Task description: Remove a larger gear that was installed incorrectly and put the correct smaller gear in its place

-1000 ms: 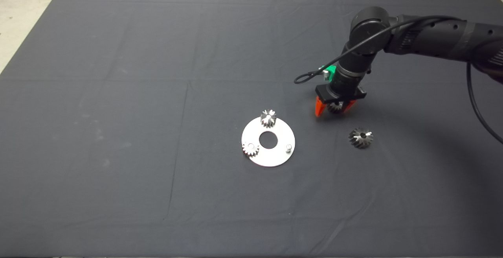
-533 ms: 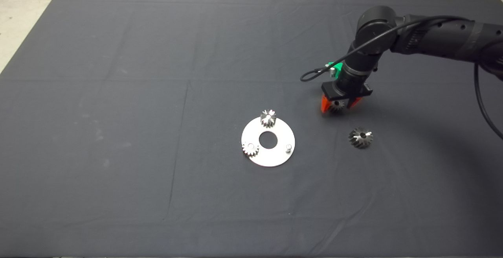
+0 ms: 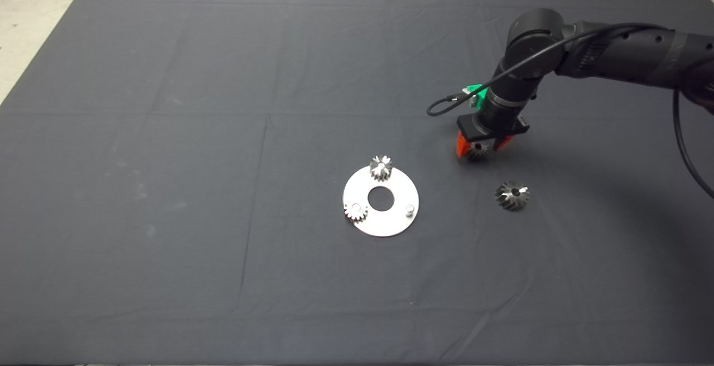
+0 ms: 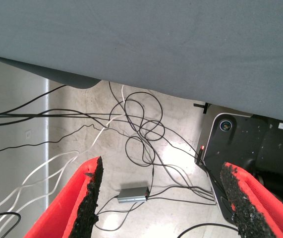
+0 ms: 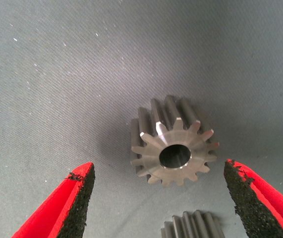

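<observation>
Straddling the smaller gear (image 5: 174,148) on the mat (image 3: 223,104) with fingers spread wide, the right gripper (image 3: 483,147) half hides it from above, the larger gear (image 3: 512,195) lying apart nearby, the left gripper (image 4: 163,198) parked open off-table.

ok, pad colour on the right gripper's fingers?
Black, on red fingers. Right wrist view shows it best, with the small gear between them.

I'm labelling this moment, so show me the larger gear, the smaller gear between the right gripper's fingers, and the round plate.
larger gear (image 3: 512,195): head view, toothed top face beside its centre hole.
smaller gear (image 5: 157,140): right wrist view, flat face beside the bore.
round plate (image 3: 397,222): head view, bare metal near its rim.
</observation>
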`<state>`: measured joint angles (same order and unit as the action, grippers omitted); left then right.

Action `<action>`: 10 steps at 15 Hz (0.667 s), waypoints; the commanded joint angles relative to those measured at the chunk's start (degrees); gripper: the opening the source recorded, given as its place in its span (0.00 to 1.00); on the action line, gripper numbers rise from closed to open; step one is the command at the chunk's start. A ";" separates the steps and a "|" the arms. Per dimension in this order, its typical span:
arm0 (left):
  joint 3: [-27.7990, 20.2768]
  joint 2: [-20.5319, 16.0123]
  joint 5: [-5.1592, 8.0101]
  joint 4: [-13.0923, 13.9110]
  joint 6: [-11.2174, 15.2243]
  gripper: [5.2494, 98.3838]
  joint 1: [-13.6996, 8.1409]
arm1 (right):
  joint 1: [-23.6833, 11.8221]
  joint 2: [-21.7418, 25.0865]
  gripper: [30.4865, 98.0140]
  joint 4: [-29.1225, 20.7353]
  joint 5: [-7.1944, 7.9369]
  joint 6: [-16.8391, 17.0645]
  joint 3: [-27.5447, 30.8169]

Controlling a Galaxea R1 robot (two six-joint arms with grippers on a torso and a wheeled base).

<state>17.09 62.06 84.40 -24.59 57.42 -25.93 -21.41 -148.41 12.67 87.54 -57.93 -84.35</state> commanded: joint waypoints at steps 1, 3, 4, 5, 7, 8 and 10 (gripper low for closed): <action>-0.85 -0.31 0.59 0.68 0.15 0.59 0.17 | -1.10 0.35 0.56 6.10 5.80 -0.08 1.31; -0.85 -0.23 0.59 0.68 0.15 0.59 0.17 | -1.10 0.44 0.56 7.10 5.80 -0.17 1.22; -0.85 -0.22 0.59 0.68 0.15 0.59 0.17 | -1.10 0.44 0.56 7.11 5.80 -0.17 1.13; -0.85 -0.31 0.59 0.68 0.15 0.59 0.17 | -1.10 0.37 0.56 7.11 5.80 -0.17 1.13; -0.85 -0.40 0.59 0.68 0.15 0.59 0.17 | -1.01 0.44 0.56 7.15 5.80 -0.17 0.96; -0.85 -0.40 0.59 0.68 0.15 0.59 0.17 | -0.99 0.98 0.56 7.18 5.78 -0.17 1.04; -0.85 -0.31 0.59 0.68 0.15 0.59 0.17 | -0.72 1.49 0.56 7.20 5.71 -0.08 1.13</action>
<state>17.09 62.05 84.42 -24.59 57.42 -25.93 -21.41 -148.18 17.57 87.48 -57.93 -83.74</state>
